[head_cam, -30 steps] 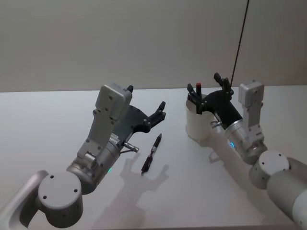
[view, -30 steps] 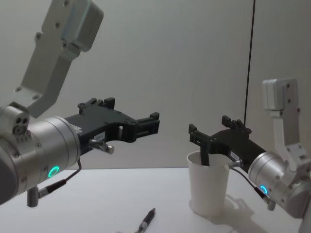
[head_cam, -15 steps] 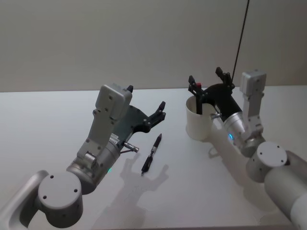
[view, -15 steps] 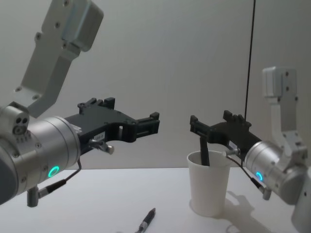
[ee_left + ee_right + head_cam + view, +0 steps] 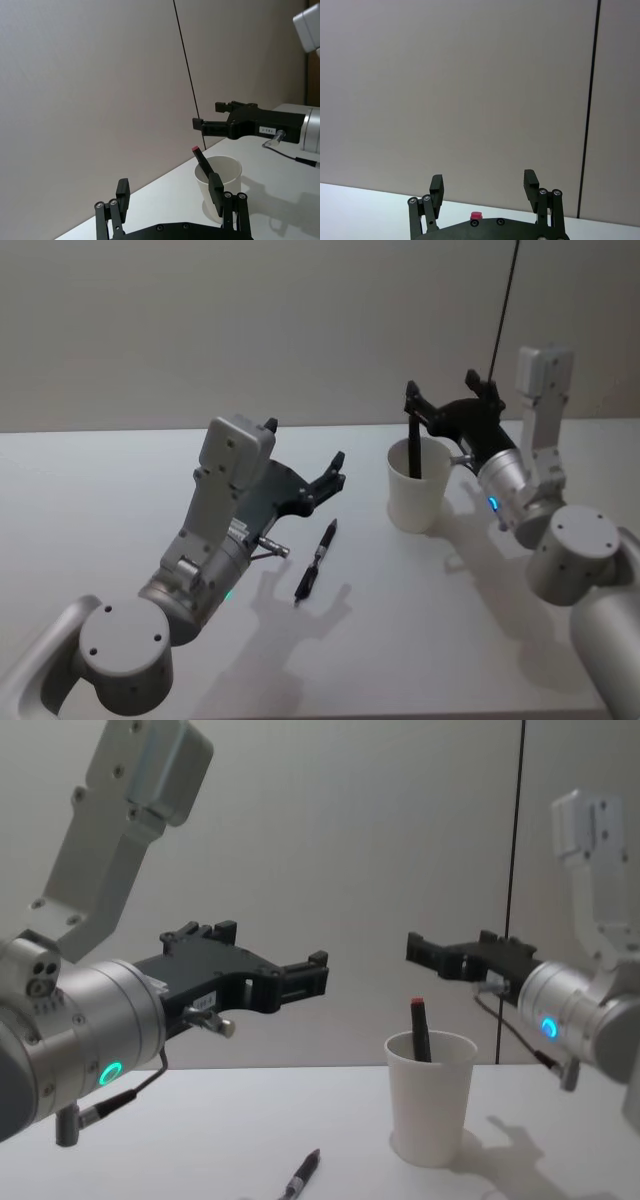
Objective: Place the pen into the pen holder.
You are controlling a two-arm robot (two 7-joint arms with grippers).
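Note:
The pen holder (image 5: 418,490), a white paper cup, stands right of centre on the table. A black pen with a red tip (image 5: 420,1030) leans inside it, its tip above the rim. My right gripper (image 5: 443,392) hovers open above and just behind the cup, holding nothing. A second black pen (image 5: 317,560) lies flat on the table left of the cup, also seen as the pen (image 5: 302,1175) near the front. My left gripper (image 5: 304,443) hangs open above and to the left of it. The left wrist view shows the cup (image 5: 227,172) and the red tip (image 5: 195,149).
The white table (image 5: 120,480) stretches wide around both arms, with a plain wall behind. A thin dark cable (image 5: 504,300) hangs down the wall at the back right, close to the right arm.
My right gripper has risen from the cup's rim and drawn back, leaving the red-tipped pen standing free in the cup. The left arm and the pen on the table have not moved.

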